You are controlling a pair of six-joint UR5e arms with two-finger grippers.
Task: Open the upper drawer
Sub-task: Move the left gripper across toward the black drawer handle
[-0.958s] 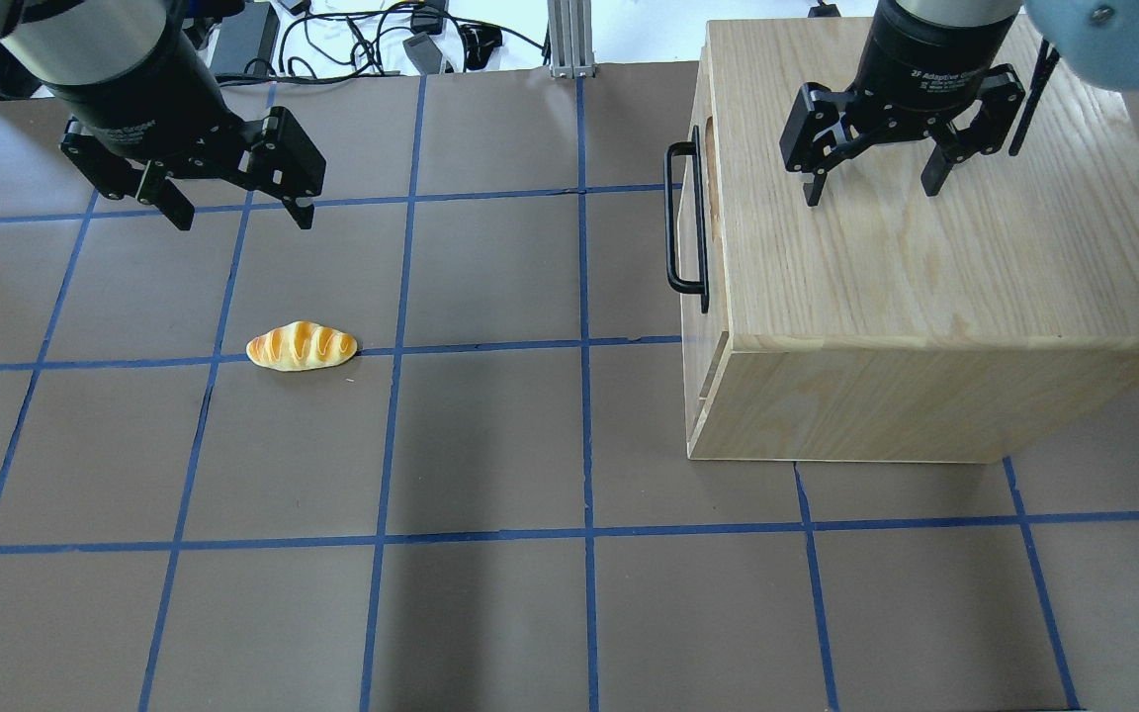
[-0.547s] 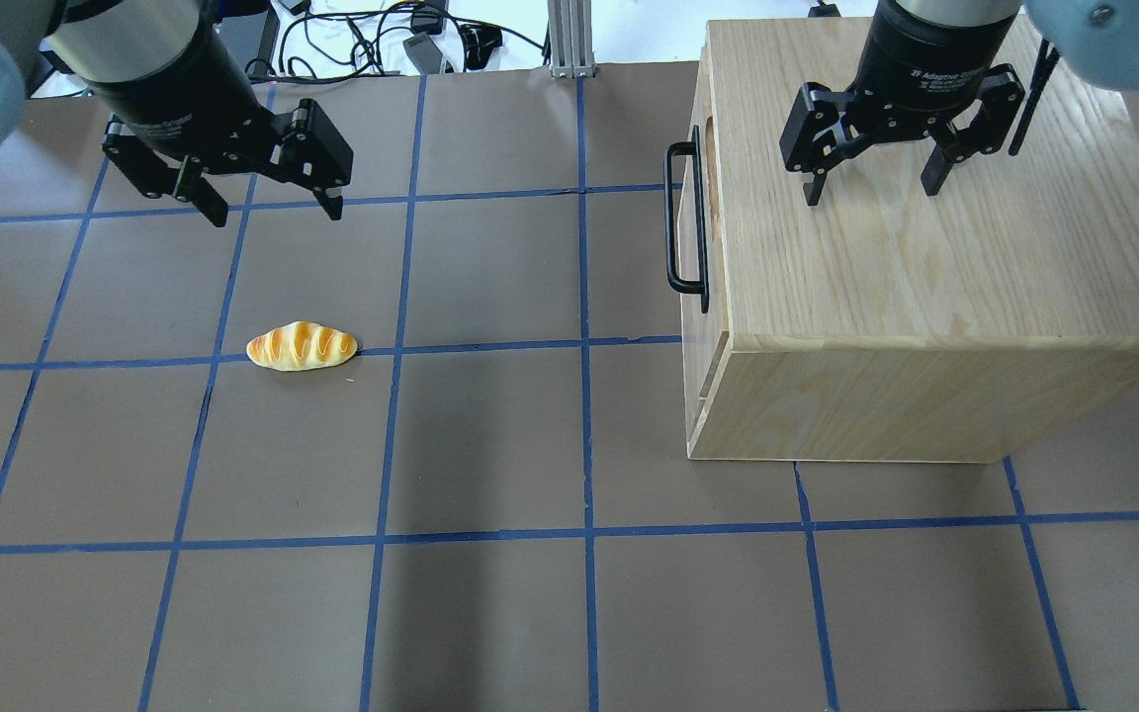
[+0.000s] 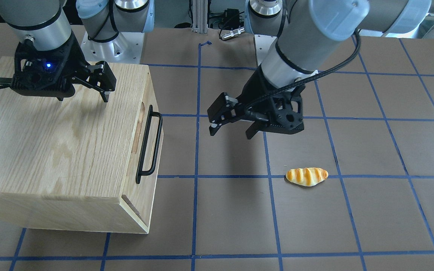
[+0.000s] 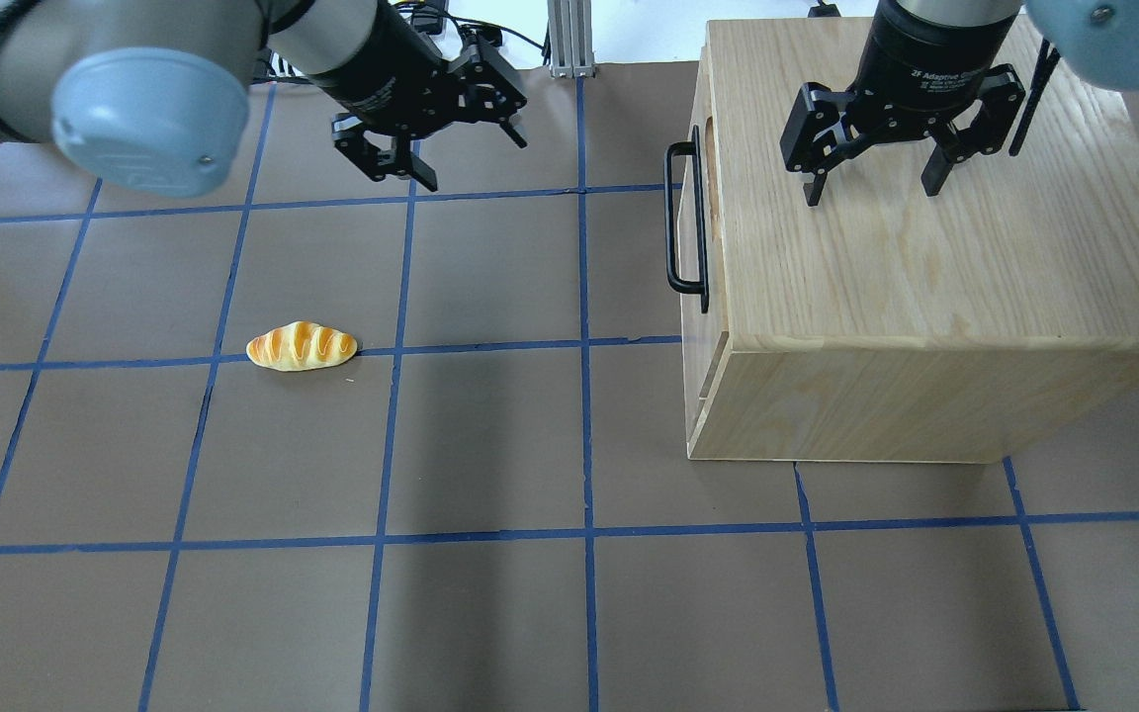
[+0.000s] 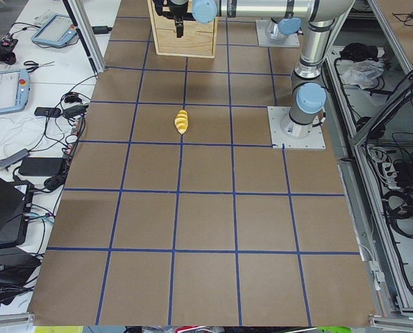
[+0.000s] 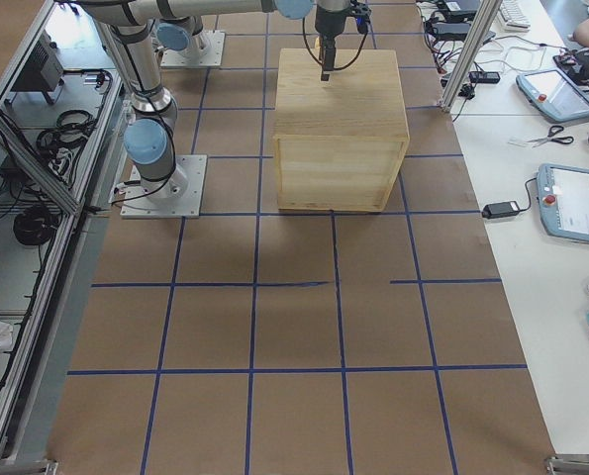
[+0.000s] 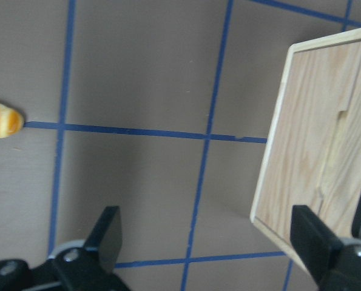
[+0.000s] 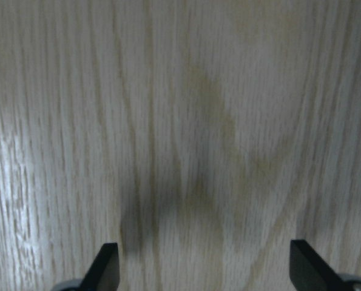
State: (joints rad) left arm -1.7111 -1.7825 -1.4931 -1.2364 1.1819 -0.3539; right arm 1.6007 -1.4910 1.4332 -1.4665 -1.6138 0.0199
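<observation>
A wooden box (image 4: 925, 277) is set on the right side of the counter (image 4: 490, 445). The drawer (image 3: 151, 96) is found at the top of the box's left face. It is pushed all the way in, so its front is kept flat with the box. A long black handle (image 4: 669, 218) is fixed across its front, and a long hole is cut in the wood behind it.

The left hand (image 4: 471, 158) is held up over the far part of the counter, to the left of the handle and well apart from it. Its fingers are spread wide and nothing is held between them. They are pointed mostly down toward the counter.

The right hand (image 4: 872, 188) is held over the top of the box, near its far edge. Its fingers are spread wide too, and nothing is held. Only the wood of the box top is seen under it.

A small bread roll (image 4: 302, 346) is laid on the counter, far off to the left, on a blue line.
</observation>
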